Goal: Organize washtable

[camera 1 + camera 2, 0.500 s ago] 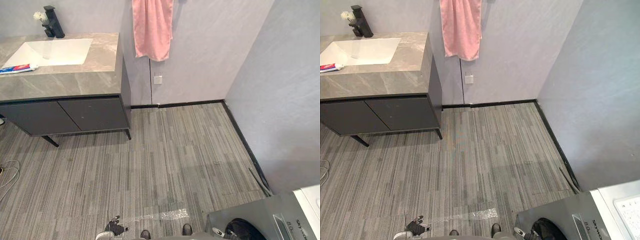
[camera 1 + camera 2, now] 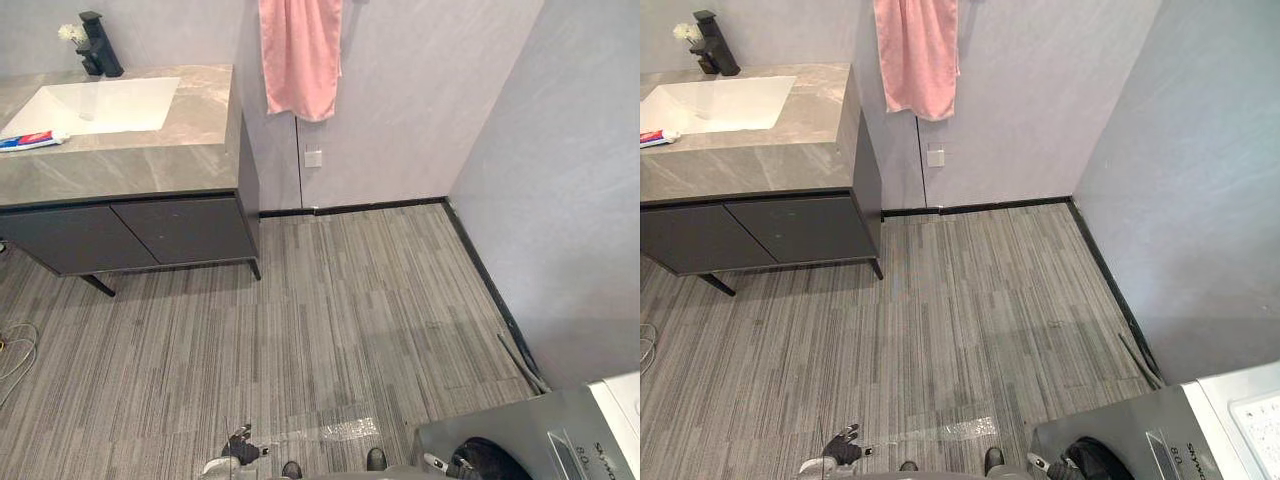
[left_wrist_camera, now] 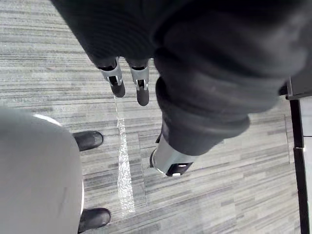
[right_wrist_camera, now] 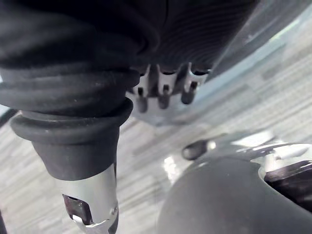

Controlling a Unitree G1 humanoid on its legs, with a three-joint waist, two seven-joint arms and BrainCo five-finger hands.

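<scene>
The washtable [image 2: 150,160] stands well apart from the robot, at the far left against the wall. On its grey stone top, just beside the white basin [image 2: 110,100], 1 toothpaste tube [image 2: 33,141] lies flat. A black faucet [image 2: 100,42] and a small white flower [image 2: 70,33] stand behind the basin, and a pink towel [image 2: 300,55] hangs on the wall to the right of the table.

The left hand [image 2: 238,447] hangs low above the striped floor. Its fingers [image 3: 142,92] are loose and nearly straight, and they hold nothing. The right hand [image 4: 164,95] is also empty, with relaxed fingers, close to the washing machine [image 2: 520,440].

I judge that the tube is light and soft, with a smooth skin that can slip, and that it gives way under a hard squeeze. Because it lies flat, a gentle pinch across its 2 long sides, near the middle, seems best. The towel looks limp and should be taken by its upper edge.
</scene>
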